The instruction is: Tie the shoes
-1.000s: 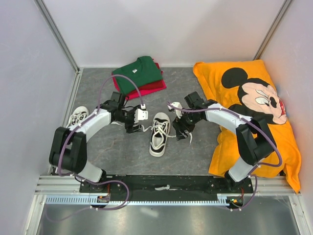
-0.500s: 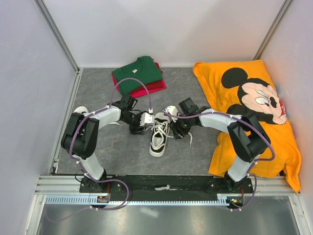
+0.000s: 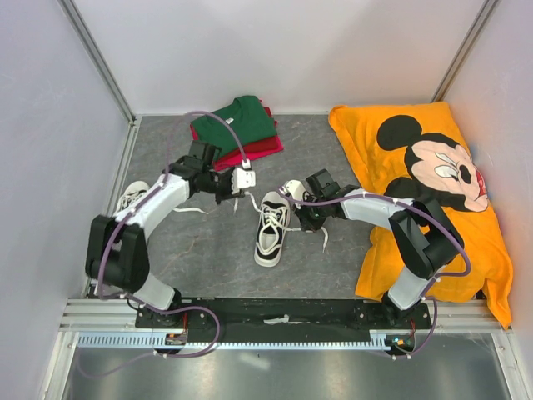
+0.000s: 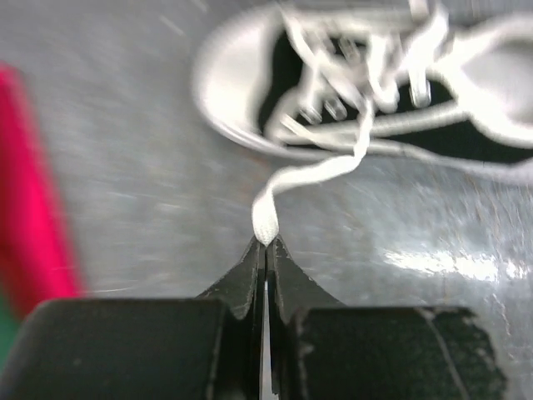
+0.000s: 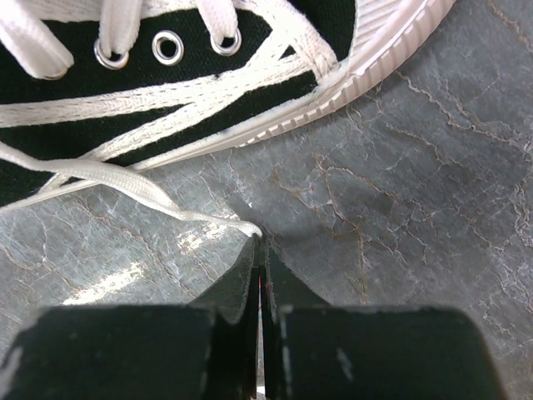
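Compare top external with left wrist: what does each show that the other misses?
Only top external: the second shoe by the left wall, the orange Mickey cloth, and the right hand beside the middle shoe.
Only left wrist: the left hand pinched shut on a white lace.
Both: the middle shoe, its loose laces, the grey table and the red shirt.

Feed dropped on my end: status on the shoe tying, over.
Left gripper, jaws shut on one lace. Right gripper, jaws shut on the other lace. Centre shoe not yet tied. Nothing blocking.
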`<state>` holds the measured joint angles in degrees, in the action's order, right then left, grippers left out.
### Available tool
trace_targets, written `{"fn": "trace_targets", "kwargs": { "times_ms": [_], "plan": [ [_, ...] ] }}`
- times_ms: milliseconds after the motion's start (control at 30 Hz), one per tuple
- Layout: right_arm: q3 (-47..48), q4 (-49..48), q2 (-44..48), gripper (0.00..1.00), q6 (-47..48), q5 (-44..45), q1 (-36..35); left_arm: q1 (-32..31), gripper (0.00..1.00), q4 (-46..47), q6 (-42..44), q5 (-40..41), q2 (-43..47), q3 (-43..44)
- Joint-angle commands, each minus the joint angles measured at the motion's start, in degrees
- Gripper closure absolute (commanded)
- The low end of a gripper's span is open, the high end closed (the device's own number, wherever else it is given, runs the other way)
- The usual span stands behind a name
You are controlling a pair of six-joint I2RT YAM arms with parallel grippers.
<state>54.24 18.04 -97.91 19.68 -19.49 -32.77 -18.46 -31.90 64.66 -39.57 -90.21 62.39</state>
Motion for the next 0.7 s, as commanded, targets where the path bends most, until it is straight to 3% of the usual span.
{"fn": "trace_targets", "kwargs": {
  "times_ms": [0, 333, 433, 500, 533, 600, 667],
  "plan": [
    [-1.9, 5.9, -2.5, 1.00, 0.7, 3.7, -0.2, -0.4, 0.98, -0.9, -7.2, -6.8, 7.5, 5.1],
    [-6.2, 10.8, 3.7, 1.00, 7.6, 11.8, 0.0, -1.1, 0.98, -3.7, -7.4, -5.9, 6.5, 6.3],
    [-5.3, 13.0, 5.9, 1.00, 9.1, 8.9, 0.0, -1.1, 0.98, -3.6, -7.2, -6.0, 6.0, 6.0],
    [-3.7, 13.2, 7.3, 0.76, 9.2, 5.6, 0.0, -1.2, 0.98, -3.7, -6.9, -6.0, 5.7, 5.6],
    [-3.3, 12.8, 7.6, 0.50, 8.9, 4.9, 0.1, -1.2, 0.98, -3.7, -6.8, -6.0, 5.3, 5.5],
    [-1.3, 12.9, 7.6, 0.35, 9.0, 3.1, -0.3, -1.1, 0.99, -3.6, -6.8, -6.0, 5.1, 5.5],
    [0.7, 12.8, 6.8, 0.30, 8.8, 1.0, -0.5, -1.3, 0.98, -3.7, -6.7, -6.0, 4.8, 5.5]
  ]
}}
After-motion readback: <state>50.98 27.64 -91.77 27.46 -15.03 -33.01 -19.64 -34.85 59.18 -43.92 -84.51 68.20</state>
